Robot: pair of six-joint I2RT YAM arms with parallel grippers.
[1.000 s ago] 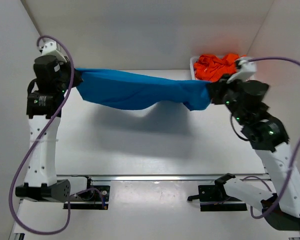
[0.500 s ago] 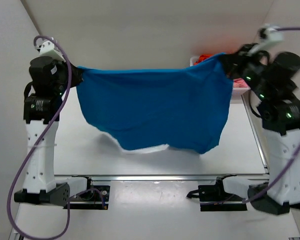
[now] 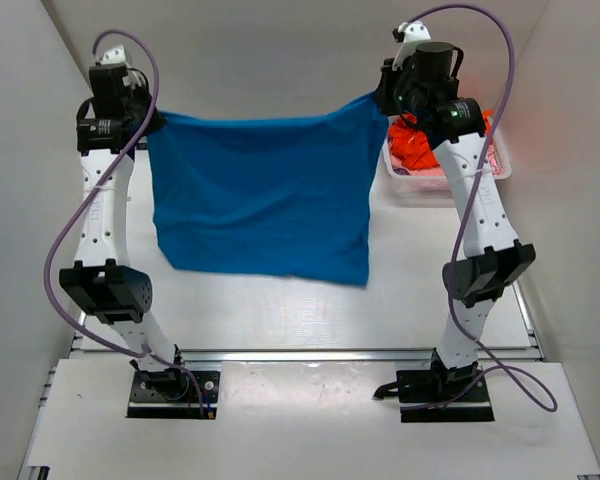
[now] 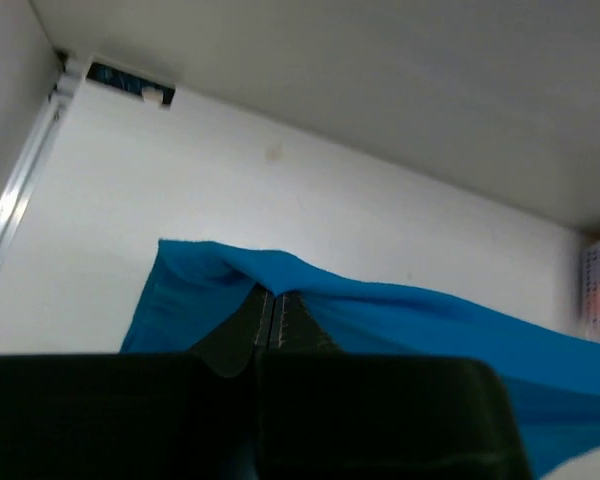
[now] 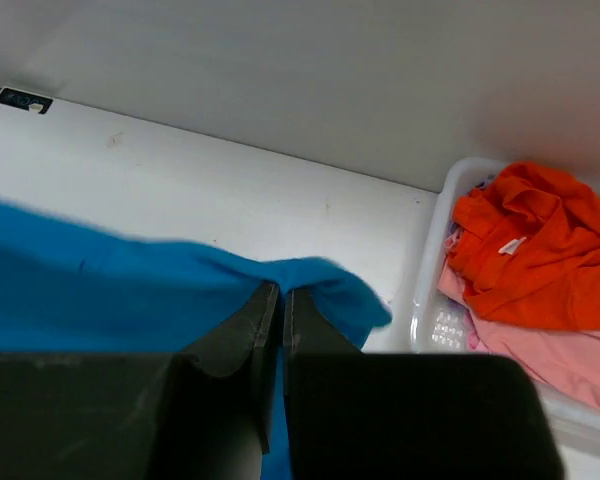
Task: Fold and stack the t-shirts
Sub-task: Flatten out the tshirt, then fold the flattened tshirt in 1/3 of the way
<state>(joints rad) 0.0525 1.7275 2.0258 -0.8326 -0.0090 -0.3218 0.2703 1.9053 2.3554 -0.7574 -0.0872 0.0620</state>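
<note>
A bright blue t-shirt (image 3: pixel 260 195) hangs spread flat like a sheet between both raised arms, its lower edge low over the table. My left gripper (image 3: pixel 152 125) is shut on its upper left corner; in the left wrist view the blue t-shirt (image 4: pixel 400 310) drapes over the closed fingertips (image 4: pixel 272 300). My right gripper (image 3: pixel 378 98) is shut on the upper right corner, and the blue t-shirt (image 5: pixel 110 290) folds over its fingertips (image 5: pixel 277 298). An orange t-shirt (image 5: pixel 540 250) and a pale pink t-shirt (image 5: pixel 570 355) lie crumpled in the basket.
The white lattice basket (image 3: pixel 395 172) stands at the back right of the table, just behind the right arm; its rim (image 5: pixel 435 250) shows in the right wrist view. White walls enclose the table on the left, back and right.
Both arms have sunk slightly and the right one has swung inward. The blue t-shirt has gone from a sagging bunched band to a flat hanging sheet.
</note>
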